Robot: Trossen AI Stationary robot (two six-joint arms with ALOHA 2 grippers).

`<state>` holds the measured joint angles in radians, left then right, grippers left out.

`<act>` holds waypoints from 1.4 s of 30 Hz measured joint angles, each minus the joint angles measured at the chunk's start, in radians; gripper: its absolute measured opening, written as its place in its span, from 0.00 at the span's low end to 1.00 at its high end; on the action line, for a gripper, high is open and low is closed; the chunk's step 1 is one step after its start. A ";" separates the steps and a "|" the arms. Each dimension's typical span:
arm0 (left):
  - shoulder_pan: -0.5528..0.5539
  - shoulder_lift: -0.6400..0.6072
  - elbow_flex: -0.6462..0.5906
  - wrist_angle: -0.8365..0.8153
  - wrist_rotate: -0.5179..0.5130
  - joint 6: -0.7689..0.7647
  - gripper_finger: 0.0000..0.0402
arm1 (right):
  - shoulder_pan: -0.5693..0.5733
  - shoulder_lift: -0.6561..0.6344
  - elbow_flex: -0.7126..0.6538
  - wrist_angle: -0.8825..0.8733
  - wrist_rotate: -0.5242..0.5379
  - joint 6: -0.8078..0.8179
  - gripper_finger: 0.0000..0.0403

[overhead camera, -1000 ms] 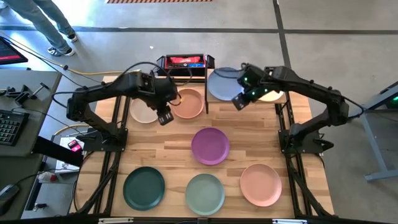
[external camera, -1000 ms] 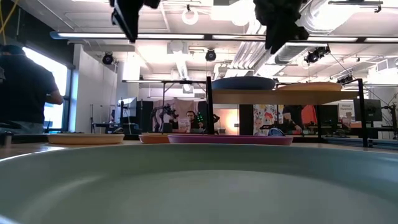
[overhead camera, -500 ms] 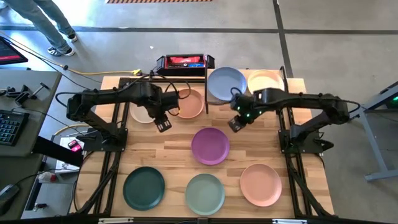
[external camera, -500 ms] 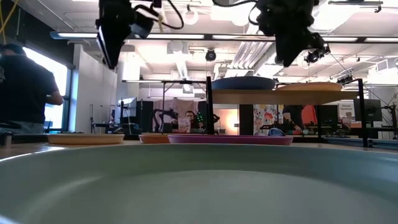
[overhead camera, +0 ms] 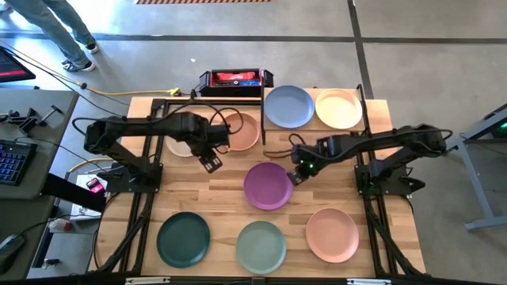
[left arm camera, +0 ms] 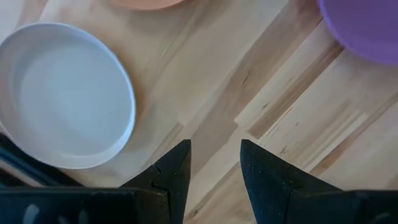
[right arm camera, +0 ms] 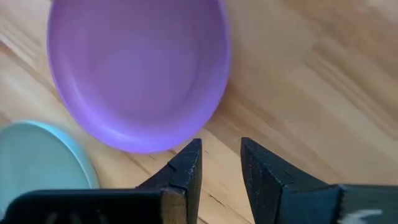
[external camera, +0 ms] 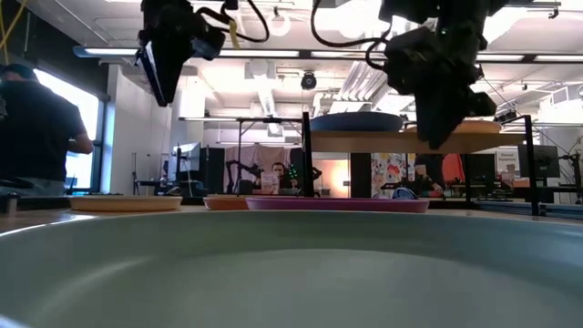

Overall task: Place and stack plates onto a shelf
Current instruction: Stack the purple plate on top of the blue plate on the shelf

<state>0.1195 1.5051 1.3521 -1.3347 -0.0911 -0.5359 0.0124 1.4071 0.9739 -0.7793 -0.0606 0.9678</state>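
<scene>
Two plates (overhead camera: 289, 105) top the shelf (overhead camera: 360, 95); right tool (overhead camera: 297, 176) nears purple plate (overhead camera: 268, 185).

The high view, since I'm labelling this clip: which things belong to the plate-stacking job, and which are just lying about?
Job: blue plate and cream plate on the shelf; purple plate, orange-tan plate, pale pink plate, dark green plate, sage green plate, salmon plate.
Lying about: red-and-black box, keyboard.

Matt, smooth purple plate (right arm camera: 138, 68); same dull finish on white plate (left arm camera: 65, 93). Pale planked wood table (left arm camera: 298, 130), visible grain, satin. Matt black plastic-looking fingers (right arm camera: 186, 171).
</scene>
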 joint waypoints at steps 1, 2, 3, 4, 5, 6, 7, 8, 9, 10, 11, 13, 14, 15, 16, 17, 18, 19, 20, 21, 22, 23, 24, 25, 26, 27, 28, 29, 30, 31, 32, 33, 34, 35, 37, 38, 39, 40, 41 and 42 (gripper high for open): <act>-0.005 0.000 0.000 0.011 0.001 -0.016 0.32 | 0.007 0.000 -0.012 0.015 0.000 -0.004 0.23; -0.011 0.000 0.000 0.020 0.001 -0.036 0.32 | 0.013 0.000 -0.022 0.026 0.000 -0.005 0.24; -0.016 0.000 0.000 0.028 0.001 -0.059 0.32 | 0.016 0.000 -0.035 0.043 0.000 -0.005 0.25; -0.023 0.000 0.000 0.036 0.001 -0.082 0.32 | 0.021 0.000 -0.049 0.068 0.005 -0.006 0.26; -0.031 0.000 0.000 0.040 0.002 -0.103 0.32 | 0.026 0.000 -0.063 0.092 0.017 -0.006 0.27; -0.040 0.000 0.000 0.044 0.002 -0.123 0.32 | 0.031 0.000 -0.077 0.114 0.033 -0.004 0.28; -0.048 0.000 0.000 0.052 0.002 -0.140 0.32 | 0.034 0.000 -0.088 0.132 0.046 0.002 0.30; -0.058 0.000 0.000 0.058 0.002 -0.155 0.32 | 0.038 0.000 -0.097 0.149 0.062 0.008 0.31; -0.068 0.000 0.000 0.061 0.002 -0.172 0.32 | 0.042 0.000 -0.108 0.169 0.074 0.017 0.32; -0.077 0.000 0.000 0.063 0.002 -0.190 0.32 | 0.045 0.000 -0.116 0.187 0.086 0.020 0.32; -0.087 0.000 0.000 0.066 0.002 -0.207 0.32 | 0.048 0.000 -0.123 0.204 0.097 0.019 0.33; -0.105 0.000 0.000 0.075 0.002 -0.241 0.32 | 0.050 0.000 -0.135 0.229 0.119 0.019 0.33; -0.113 0.000 0.000 0.079 0.002 -0.256 0.32 | 0.050 0.001 -0.141 0.240 0.123 0.019 0.33; -0.122 0.000 0.000 0.082 0.002 -0.275 0.32 | 0.050 0.005 -0.146 0.245 0.124 0.019 0.33; -0.131 0.000 0.000 0.084 0.002 -0.294 0.32 | 0.050 0.008 -0.150 0.249 0.124 0.019 0.33; -0.140 0.000 0.000 0.088 0.002 -0.312 0.32 | 0.050 0.009 -0.156 0.251 0.128 0.019 0.33; -0.149 0.000 0.000 0.094 0.002 -0.328 0.32 | 0.050 0.013 -0.159 0.256 0.134 0.018 0.33; -0.158 0.000 0.000 0.106 0.002 -0.342 0.32 | 0.050 0.021 -0.160 0.267 0.137 0.013 0.33; -0.167 0.000 0.000 0.120 0.002 -0.352 0.32 | 0.050 0.027 -0.160 0.270 0.140 0.002 0.33; -0.175 0.000 0.000 0.132 0.002 -0.358 0.32 | 0.050 0.035 -0.160 0.275 0.146 -0.003 0.33; -0.183 0.000 0.001 0.144 0.002 -0.364 0.32 | 0.050 0.045 -0.160 0.294 0.154 -0.005 0.33; -0.189 0.000 0.001 0.158 0.002 -0.370 0.32 | 0.050 0.059 -0.160 0.311 0.158 -0.007 0.33; -0.195 0.000 0.001 0.170 0.002 -0.374 0.32 | 0.050 0.072 -0.160 0.318 0.158 -0.008 0.33; -0.202 0.000 0.001 0.184 0.002 -0.379 0.32 | 0.050 0.085 -0.160 0.323 0.158 -0.012 0.33; -0.205 0.000 0.001 0.197 0.002 -0.380 0.32 | 0.050 0.098 -0.160 0.334 0.158 -0.015 0.33; -0.209 0.000 0.001 0.205 0.002 -0.380 0.32 | 0.050 0.110 -0.160 0.347 0.158 -0.020 0.33; -0.214 0.000 0.001 0.215 0.002 -0.380 0.32 | 0.050 0.121 -0.160 0.349 0.158 -0.027 0.33; -0.217 0.000 0.001 0.227 0.002 -0.380 0.32 | 0.050 0.131 -0.160 0.352 0.158 -0.032 0.33; -0.220 0.000 0.001 0.240 0.002 -0.380 0.32 | 0.050 0.141 -0.160 0.359 0.158 -0.034 0.33; -0.221 0.000 0.001 0.248 0.002 -0.379 0.32 | 0.050 0.152 -0.160 0.358 0.158 -0.034 0.33; -0.221 0.000 0.001 0.252 0.002 -0.379 0.32 | 0.050 0.162 -0.160 0.360 0.159 -0.034 0.33; -0.221 0.000 0.001 0.258 0.002 -0.379 0.32 | 0.050 0.173 -0.160 0.361 0.159 -0.034 0.33; -0.221 0.000 0.001 0.263 0.002 -0.379 0.32 | 0.050 0.187 -0.160 0.361 0.159 -0.034 0.33; -0.221 0.000 0.001 0.266 0.001 -0.379 0.32 | 0.050 0.198 -0.160 0.364 0.158 -0.034 0.33; -0.221 0.000 0.001 0.266 0.000 -0.379 0.32 | 0.050 0.220 -0.160 0.371 0.148 -0.036 0.33; -0.221 0.000 0.001 0.267 0.000 -0.379 0.32 | 0.049 0.228 -0.160 0.377 0.137 -0.045 0.33; -0.221 0.000 0.001 0.267 -0.001 -0.379 0.32 | 0.050 0.233 -0.160 0.382 0.134 -0.051 0.32; -0.221 0.000 0.001 0.267 -0.002 -0.379 0.32 | 0.049 0.233 -0.160 0.387 0.130 -0.052 0.31; -0.221 0.000 0.001 0.267 -0.003 -0.379 0.32 | 0.049 0.233 -0.160 0.392 0.127 -0.052 0.29; -0.221 0.000 0.001 0.267 -0.003 -0.379 0.32 | 0.049 0.234 -0.160 0.402 0.126 -0.052 0.26</act>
<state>-0.1013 1.5047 1.3529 -1.0679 -0.0940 -0.9150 0.0612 1.6411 0.8135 -0.3776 0.0652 0.9157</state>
